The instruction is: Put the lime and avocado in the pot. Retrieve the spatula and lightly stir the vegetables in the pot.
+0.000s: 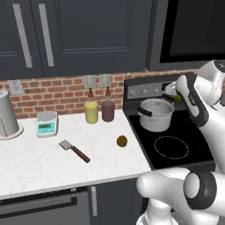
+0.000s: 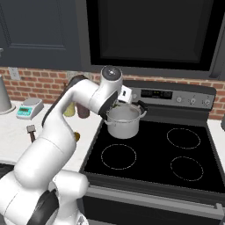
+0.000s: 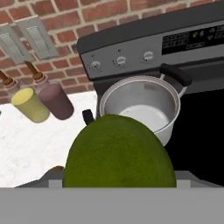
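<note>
Now your gripper (image 3: pixel 118 186) holds lime (image 3: pixel 119 153) over empty pot (image 3: pixel 168 94); avocado (image 1: pixel 122 141), spatula (image 1: pixel 74 150) wait on counter, left.

This is a home kitchen: a black glass-top electric stove (image 2: pixel 154 154) with ringed burners and a knobbed control panel (image 3: pixel 131 54) stands beside a white marble-look bench (image 1: pixel 39 156), backed by a red brick wall (image 1: pixel 52 94), with dark panelled cabinets (image 1: pixel 79 35) above and a small digital kitchen scale (image 1: pixel 46 123) nearby.
</note>
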You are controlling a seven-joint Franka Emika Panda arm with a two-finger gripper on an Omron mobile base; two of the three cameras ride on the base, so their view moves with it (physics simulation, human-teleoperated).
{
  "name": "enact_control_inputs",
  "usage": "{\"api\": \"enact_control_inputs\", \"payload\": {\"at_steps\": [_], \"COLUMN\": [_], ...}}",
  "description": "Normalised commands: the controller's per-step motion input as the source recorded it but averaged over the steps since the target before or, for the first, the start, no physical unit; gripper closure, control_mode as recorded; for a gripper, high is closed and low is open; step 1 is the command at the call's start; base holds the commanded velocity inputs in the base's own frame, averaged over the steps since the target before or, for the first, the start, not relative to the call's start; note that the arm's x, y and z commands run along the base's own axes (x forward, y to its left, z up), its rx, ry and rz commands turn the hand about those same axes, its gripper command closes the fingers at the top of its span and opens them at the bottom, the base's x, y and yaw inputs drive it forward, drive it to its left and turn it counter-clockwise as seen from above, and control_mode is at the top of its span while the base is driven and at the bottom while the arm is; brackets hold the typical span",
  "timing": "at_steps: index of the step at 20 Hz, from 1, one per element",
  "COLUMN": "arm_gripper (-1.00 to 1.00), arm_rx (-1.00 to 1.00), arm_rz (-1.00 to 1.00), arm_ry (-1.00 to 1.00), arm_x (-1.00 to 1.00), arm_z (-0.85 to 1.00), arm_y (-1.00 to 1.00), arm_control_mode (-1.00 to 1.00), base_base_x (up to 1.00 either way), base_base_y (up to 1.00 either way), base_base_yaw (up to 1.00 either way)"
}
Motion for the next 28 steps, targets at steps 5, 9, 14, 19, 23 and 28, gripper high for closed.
{"api": "enact_control_inputs", "payload": {"at_steps": [5,9,14,19,23,28], "arm_gripper": [1.0,1.0,1.0,1.0,1.0,1.0], "arm_rx": [0.0,-0.03,-0.02,0.0,0.0,0.0], "arm_rz": [0.06,0.05,0.05,0.02,0.0,0.0], "arm_ry": [0.03,0.0,0.0,0.0,0.0,0.0], "arm_x": [0.5,0.28,0.3,0.41,0.34,0.07], "arm_z": [-0.35,-0.51,-0.45,-0.23,-0.23,-0.26], "arm_y": [-0.12,0.0,0.0,0.0,0.0,0.0], "arm_control_mode": [-1.0,-1.0,-1.0,-1.0,-1.0,-1.0], "base_base_x": [0.0,0.0,0.0,0.0,0.0,0.0], "base_base_y": [0.0,0.0,0.0,0.0,0.0,0.0], "base_base_yaw": [0.0,0.0,0.0,0.0,0.0,0.0]}}
